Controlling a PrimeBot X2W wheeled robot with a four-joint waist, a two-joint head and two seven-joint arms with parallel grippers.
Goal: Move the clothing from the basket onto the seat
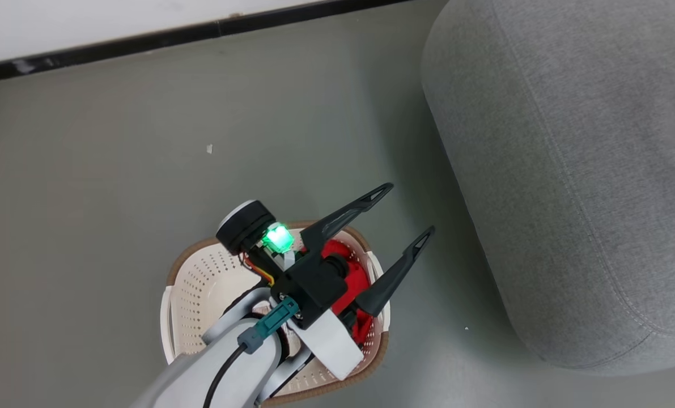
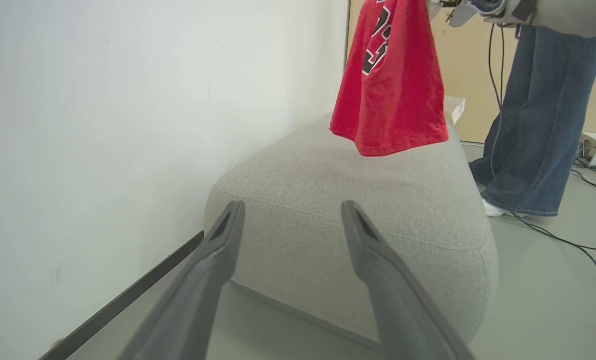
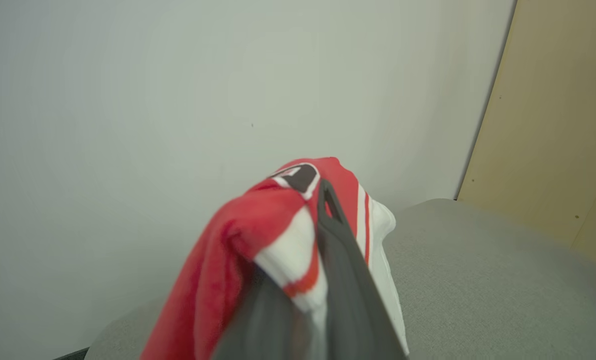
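One red garment [image 2: 393,90] is pinched between the pressed-together fingers of the right end effector [image 3: 320,200] and hung over the top of the light grey sofa [image 2: 378,215], away from its rounded near end. Its long axis is set vertical, with the hem pointed down; whether the hem touches the upholstery cannot be told. Black-and-white lettering is seen on the bright red cloth, and white trim with a red stripe is draped over the fingers. A second red garment [image 1: 355,272] is seen crumpled in the cream perforated basket [image 1: 201,283], against its sofa-side wall. The left end effector [image 1: 410,208] is held above it, fingers spread wide, nothing gripped.
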